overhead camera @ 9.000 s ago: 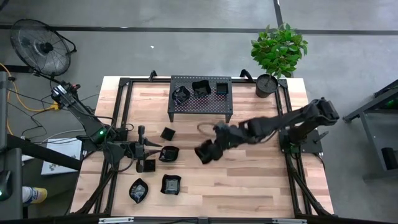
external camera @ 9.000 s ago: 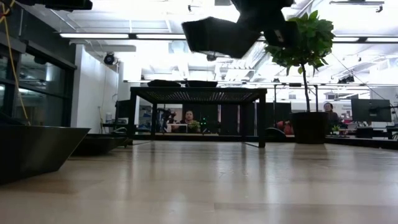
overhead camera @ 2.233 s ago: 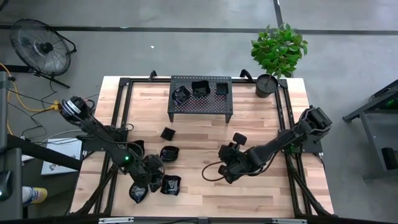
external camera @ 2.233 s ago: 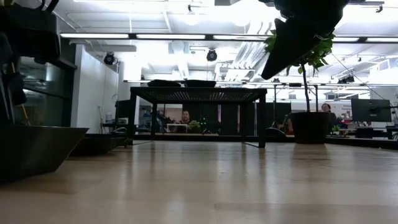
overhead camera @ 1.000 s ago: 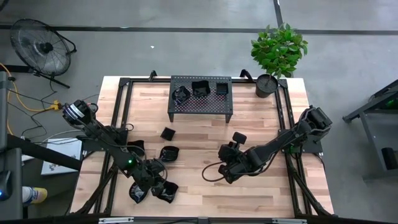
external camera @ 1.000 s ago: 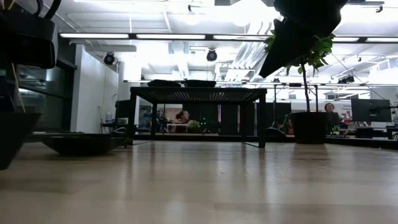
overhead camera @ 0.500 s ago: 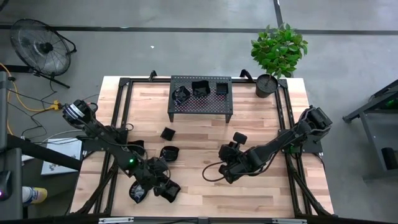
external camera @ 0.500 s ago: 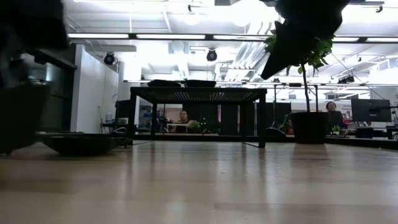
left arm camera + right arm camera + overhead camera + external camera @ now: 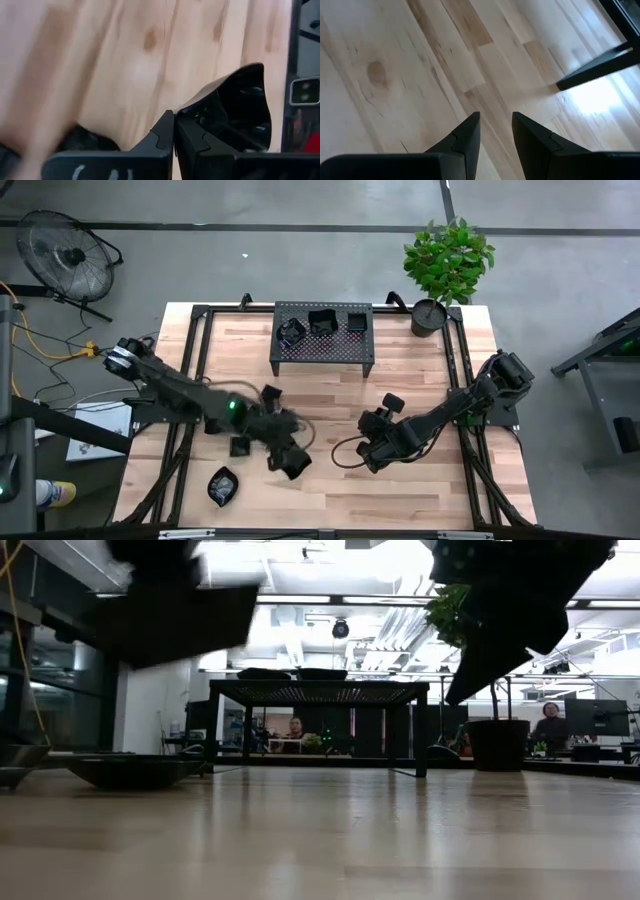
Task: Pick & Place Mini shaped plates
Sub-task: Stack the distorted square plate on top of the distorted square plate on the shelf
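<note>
My left gripper (image 9: 280, 448) hangs above the middle of the table's near half, shut on one mini shaped plate (image 9: 296, 464), a glossy black dish that shows blurred in the low view (image 9: 180, 620). More black plates rest on the wood: a wavy one (image 9: 222, 483) near the front edge, a small one (image 9: 240, 446), and a small square one (image 9: 270, 393). Three more sit on top of the black perforated rack (image 9: 322, 352). My right gripper (image 9: 368, 460) hovers right of centre, open over bare wood (image 9: 495, 131). My left gripper pinches the dish's rim (image 9: 186, 114) between its two fingers, at the dish's edge nearest the wrist. The fingers slant downward at it. The dish juts out beyond the fingertips (image 9: 165, 132), lifted clear of the table.
A potted plant (image 9: 447, 260) with its black pot (image 9: 429, 317) stands at the table's far right corner. Black frame rails run along the left and right sides. Bare wood lies between the two grippers and in front of the rack. People sit in the room beyond.
My left gripper has risen from the near-left part of the table and swung toward the middle and the far edge, rolling its wrist. The plate it holds has come up off the wood with it. My right gripper has sunk slightly.
</note>
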